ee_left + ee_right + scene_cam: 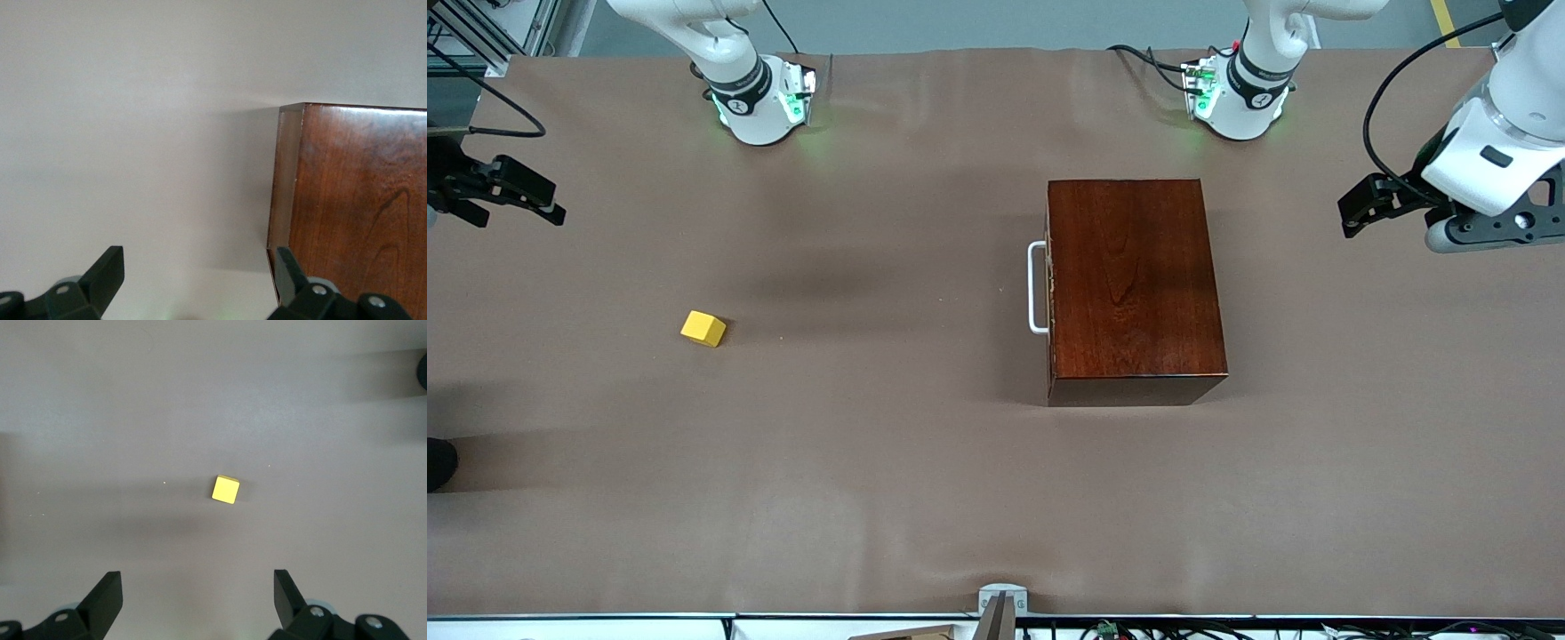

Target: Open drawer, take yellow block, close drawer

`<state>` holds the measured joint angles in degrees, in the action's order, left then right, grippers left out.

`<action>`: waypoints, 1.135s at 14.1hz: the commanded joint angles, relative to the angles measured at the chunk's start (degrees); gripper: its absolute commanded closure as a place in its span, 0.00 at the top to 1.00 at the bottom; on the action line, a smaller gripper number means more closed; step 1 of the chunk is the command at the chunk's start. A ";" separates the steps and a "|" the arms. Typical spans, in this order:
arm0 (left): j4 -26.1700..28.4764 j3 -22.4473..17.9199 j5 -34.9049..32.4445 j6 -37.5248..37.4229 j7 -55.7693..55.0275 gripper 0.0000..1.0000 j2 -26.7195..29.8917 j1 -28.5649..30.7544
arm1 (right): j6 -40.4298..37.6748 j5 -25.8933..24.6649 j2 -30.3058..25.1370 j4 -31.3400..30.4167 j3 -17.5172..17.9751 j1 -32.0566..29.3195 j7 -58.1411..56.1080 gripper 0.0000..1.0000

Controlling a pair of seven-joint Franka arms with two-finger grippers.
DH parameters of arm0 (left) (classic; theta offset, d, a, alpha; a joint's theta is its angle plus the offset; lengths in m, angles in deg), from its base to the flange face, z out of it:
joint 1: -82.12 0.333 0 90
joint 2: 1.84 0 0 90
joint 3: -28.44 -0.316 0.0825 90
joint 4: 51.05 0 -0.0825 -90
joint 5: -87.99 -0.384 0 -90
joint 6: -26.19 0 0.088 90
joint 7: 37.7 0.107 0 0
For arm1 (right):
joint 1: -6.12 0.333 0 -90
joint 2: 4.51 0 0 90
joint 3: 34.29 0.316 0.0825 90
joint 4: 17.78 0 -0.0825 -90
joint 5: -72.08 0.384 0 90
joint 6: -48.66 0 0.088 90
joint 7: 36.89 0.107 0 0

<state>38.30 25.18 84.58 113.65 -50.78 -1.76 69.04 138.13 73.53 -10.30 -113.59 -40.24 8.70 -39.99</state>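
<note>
The glossy reddish-brown wooden box (pixel 1134 284) stands on the table toward the left arm's end. Its drawer is pushed in flush, and the white bar handle (pixel 1037 287) faces the right arm's end. The yellow block (pixel 703 328) lies on the bare tablecloth toward the right arm's end, well apart from the box. My right gripper (pixel 550 199) hangs open and empty over that end's edge, and its wrist view looks down on the yellow block (pixel 225 489) ahead of the right gripper (pixel 197 580). My left gripper (pixel 1348 213) is open and empty beside the box (pixel 360 213), with the left gripper (pixel 199 260) over bare cloth.
Both arm bases (pixel 760 107) (pixel 1236 102) stand at the table's edge farthest from the front camera, with cables (pixel 1147 62) beside them. A grey mount (pixel 1000 604) sits at the nearest edge. A dark object (pixel 439 462) pokes in at the right arm's end.
</note>
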 commanded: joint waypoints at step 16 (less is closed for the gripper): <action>-2.34 13.63 0.86 -2.47 7.19 1.00 -0.70 17.11 | -0.70 -0.74 0.25 0.79 0.42 -0.57 0.20 1.00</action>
<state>37.55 38.08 84.80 112.52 -44.46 -1.81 85.27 138.12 73.52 -10.29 -113.59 -40.25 8.70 -39.98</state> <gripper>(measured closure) 0.000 0.000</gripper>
